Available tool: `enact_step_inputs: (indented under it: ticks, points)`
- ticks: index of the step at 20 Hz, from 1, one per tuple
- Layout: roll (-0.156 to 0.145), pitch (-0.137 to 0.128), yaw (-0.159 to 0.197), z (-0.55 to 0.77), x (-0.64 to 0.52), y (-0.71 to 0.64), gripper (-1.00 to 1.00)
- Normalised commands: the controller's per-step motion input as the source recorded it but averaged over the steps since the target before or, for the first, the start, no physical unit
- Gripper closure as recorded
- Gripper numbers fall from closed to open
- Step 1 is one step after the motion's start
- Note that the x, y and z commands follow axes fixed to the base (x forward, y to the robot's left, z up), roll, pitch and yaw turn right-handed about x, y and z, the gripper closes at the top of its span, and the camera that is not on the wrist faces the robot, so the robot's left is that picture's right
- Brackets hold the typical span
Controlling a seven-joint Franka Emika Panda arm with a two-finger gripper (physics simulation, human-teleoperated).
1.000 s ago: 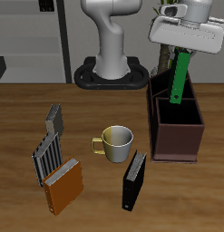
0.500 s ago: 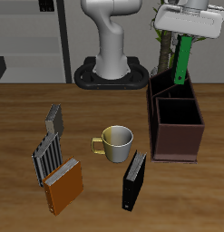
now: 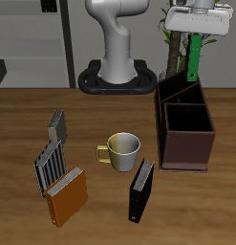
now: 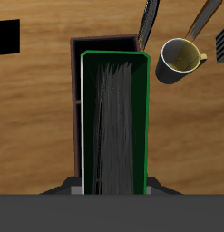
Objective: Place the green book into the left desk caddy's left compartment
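The gripper (image 3: 197, 34) hangs high above the caddy (image 3: 184, 142) near the table's back edge, pointing down, its fingers clamped on the top end of the green book (image 3: 194, 59), which dangles upright and clear of the box's rim over its rear, narrow slots. From the wrist the book (image 4: 115, 122) is a thin slab with a bright green border and dark, streaked page edges, the brown wooden box (image 4: 95, 43) below it, and a round cream mug (image 4: 180, 58) sits nearer mid-table.
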Motion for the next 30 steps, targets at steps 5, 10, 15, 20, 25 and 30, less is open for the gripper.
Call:
enact_step_inputs:
  ticks: [5,10,15,20,25,30]
  points:
    - [0.025,-0.018,-0.005,-0.16,-0.57,0.05,1.0]
    - [0.007,-0.019,-0.004,-0.05,-0.27,-0.05,1.0]
    - [-0.003,-0.002,-0.022,-0.09,-0.29,-0.04,1.0]
    - [0.048,0.0,0.038,-0.15,-0.17,0.09,1.0]
    - [-0.01,0.003,-0.007,-0.08,-0.07,0.02,1.0]
    - [-0.01,0.043,-0.036,-0.14,-0.03,0.01,1.0]
